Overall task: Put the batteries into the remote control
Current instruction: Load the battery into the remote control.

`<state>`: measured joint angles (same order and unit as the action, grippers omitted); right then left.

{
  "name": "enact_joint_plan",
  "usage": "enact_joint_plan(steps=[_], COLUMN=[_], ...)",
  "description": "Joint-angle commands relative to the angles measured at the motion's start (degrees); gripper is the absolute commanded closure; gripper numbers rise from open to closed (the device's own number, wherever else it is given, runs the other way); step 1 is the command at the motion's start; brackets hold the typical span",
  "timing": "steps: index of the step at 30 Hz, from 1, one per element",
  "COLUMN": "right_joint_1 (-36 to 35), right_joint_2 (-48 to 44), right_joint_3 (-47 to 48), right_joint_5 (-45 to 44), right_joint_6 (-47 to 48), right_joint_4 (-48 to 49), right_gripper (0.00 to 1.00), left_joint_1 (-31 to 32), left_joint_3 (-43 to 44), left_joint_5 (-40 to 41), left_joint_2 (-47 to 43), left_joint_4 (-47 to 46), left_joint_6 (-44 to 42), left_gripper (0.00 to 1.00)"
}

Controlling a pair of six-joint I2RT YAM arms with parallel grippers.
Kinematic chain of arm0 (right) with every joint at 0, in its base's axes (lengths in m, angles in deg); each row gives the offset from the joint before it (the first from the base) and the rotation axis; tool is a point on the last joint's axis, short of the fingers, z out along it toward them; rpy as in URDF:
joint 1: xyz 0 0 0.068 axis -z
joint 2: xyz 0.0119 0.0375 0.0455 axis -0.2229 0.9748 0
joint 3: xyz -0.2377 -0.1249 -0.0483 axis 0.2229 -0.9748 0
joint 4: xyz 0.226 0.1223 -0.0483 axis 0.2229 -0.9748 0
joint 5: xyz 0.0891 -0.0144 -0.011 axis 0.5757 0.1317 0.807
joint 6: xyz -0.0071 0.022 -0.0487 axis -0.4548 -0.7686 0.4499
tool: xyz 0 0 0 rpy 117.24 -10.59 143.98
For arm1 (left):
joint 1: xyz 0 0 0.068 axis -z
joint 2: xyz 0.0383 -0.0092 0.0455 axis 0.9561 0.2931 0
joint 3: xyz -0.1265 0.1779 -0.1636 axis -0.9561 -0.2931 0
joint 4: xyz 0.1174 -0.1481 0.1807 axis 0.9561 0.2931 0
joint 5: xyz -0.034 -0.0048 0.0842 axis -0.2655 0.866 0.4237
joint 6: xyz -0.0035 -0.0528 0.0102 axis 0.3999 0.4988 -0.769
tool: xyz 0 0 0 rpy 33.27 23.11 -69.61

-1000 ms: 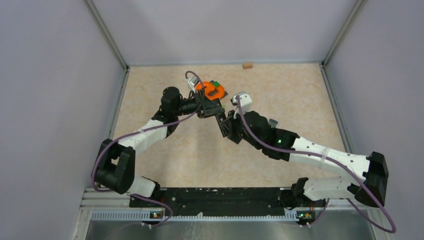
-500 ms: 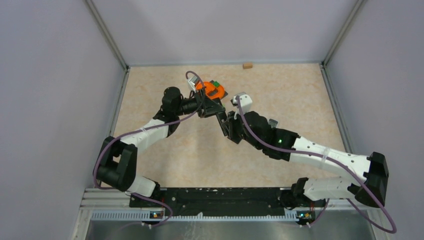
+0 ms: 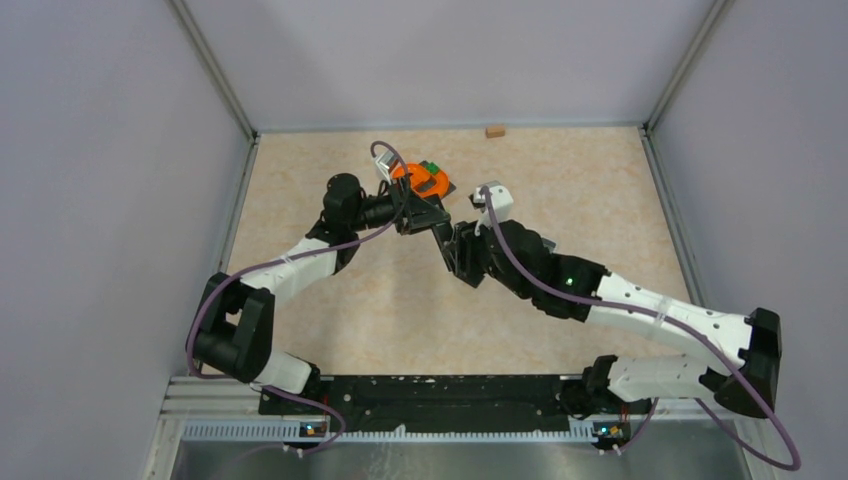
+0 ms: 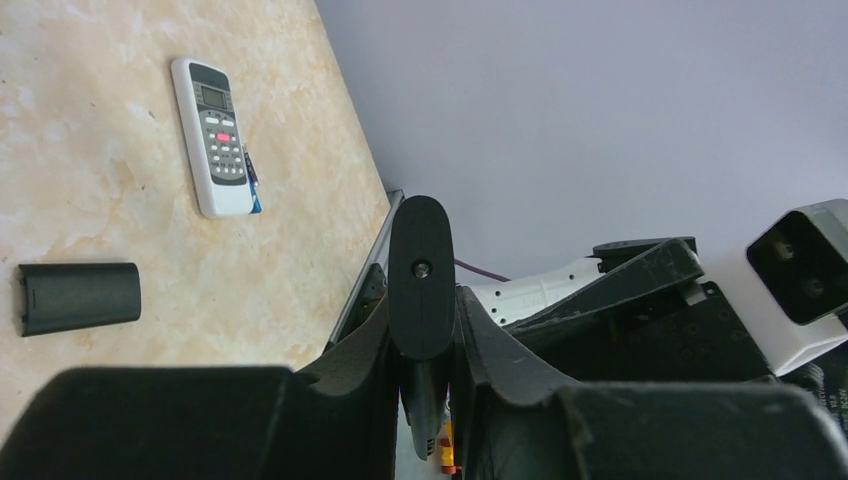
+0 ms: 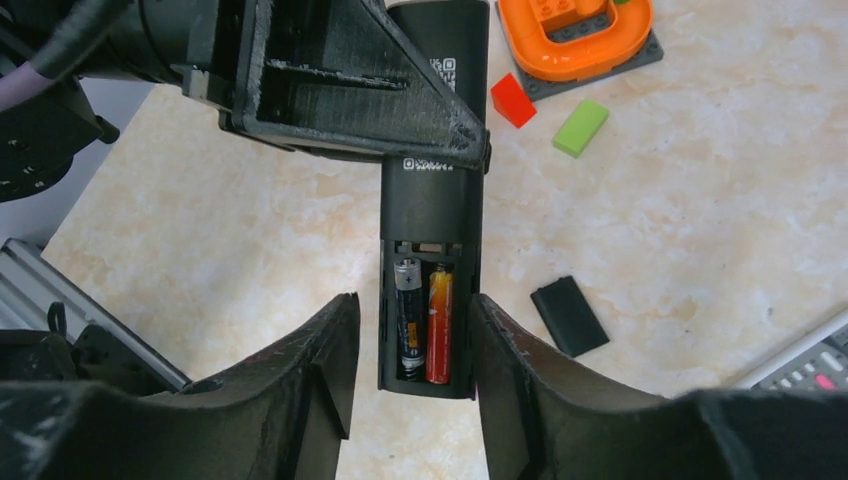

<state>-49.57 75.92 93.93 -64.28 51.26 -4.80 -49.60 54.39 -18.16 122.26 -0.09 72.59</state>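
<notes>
Two batteries [image 5: 427,320], one black-and-orange and one orange-red, sit side by side in the open compartment of the black remote control [image 5: 432,205], held above the worktop [image 5: 700,200]. The left jaws are clamped across the remote's body, while the right jaws stand apart, straddling its compartment end. A black cover [image 5: 568,315] lies on the worktop nearby.

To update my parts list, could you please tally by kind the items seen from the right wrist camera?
Remote controls: 2 (black bar-shaped plastic remote, white buttoned remote)
Cylindrical batteries: 2 (black battery, orange-red battery)
Small plastic toy blocks: 2 (red block, green block)
Orange ring-shaped toy: 1
Flat black rectangular cover: 1
Total: 8
</notes>
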Motion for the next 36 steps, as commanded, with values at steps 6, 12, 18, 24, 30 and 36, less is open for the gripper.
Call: enact_joint_plan(steps=[6, 12, 18, 24, 30, 36], right_joint_1=[-0.55, 1.34, 5.08, 5.67, 6.43, 8.76], right_joint_2=[-6.76, -8.47, -8.45, -10.21, -9.52, -8.07], right_joint_3=[4.47, 2.12, -2.29, -7.84, -8.48, -12.04], right_joint_5=[-7.91, -12.21, -4.05, -0.70, -0.21, 5.46], right_joint_6=[-12.05, -31.32, -39.74, -44.52, -48.50, -53.23], right_joint_4=[-5.08, -11.77, -4.15, 7.65, 7.07, 15.41], right_gripper=[0.31, 0.21, 0.18, 0.18, 0.17, 0.17], left_joint_1=[-0.24, -0.24, -0.24, -0.24, -0.24, -0.24], left_joint_3=[0.94, 0.60, 0.00, -0.65, -1.64, -2.31], left_joint_5=[2.47, 5.14, 7.90, 9.73, 10.47, 9.73], left_joint_2=[-2.06, -3.38, -3.98, -4.31, -3.89, -3.06], left_joint_4=[-1.86, -1.67, -4.82, -8.27, -12.92, -18.52], left_joint_6=[-3.66, -5.47, -4.22, -0.77, 3.42, 8.11], left_gripper=[1.00, 1.00, 1.00, 1.00, 1.00, 1.00])
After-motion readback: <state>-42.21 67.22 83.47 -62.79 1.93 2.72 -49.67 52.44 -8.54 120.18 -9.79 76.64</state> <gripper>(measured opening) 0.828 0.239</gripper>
